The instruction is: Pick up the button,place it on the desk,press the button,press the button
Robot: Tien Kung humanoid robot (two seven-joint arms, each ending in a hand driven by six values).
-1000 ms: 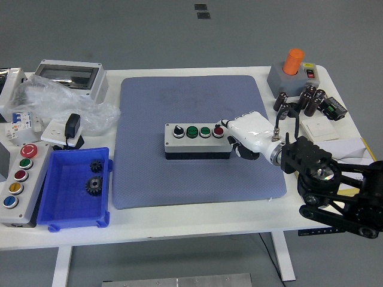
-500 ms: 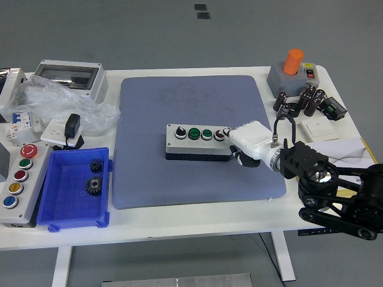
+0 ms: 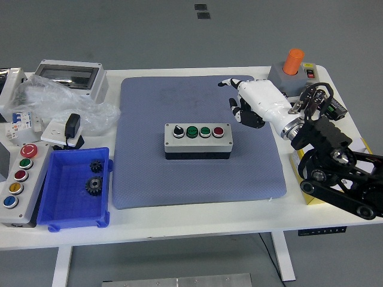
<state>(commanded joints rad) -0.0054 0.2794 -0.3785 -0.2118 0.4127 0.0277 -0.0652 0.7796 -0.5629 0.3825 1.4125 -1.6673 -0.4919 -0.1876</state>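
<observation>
The grey button box (image 3: 198,141) lies in the middle of the blue mat (image 3: 194,95). On its top are a black knob, two green buttons and a red button (image 3: 218,132) at the right end. My right hand (image 3: 248,101), white with black fingers, hovers up and to the right of the box, clear of it. Its index finger points out to the left and the other fingers are curled; it holds nothing. My left hand is out of view.
A blue bin (image 3: 76,188) with two gears stands at front left, beside a second button panel (image 3: 18,175). A grey enclosure (image 3: 68,78), plastic wrap and an adapter lie at back left. A grey block with an orange cylinder (image 3: 292,69) and black parts stand at back right.
My right hand was at the red button on the box's right end. It has lifted off and drawn back up and to the right. The box has stayed in place.
</observation>
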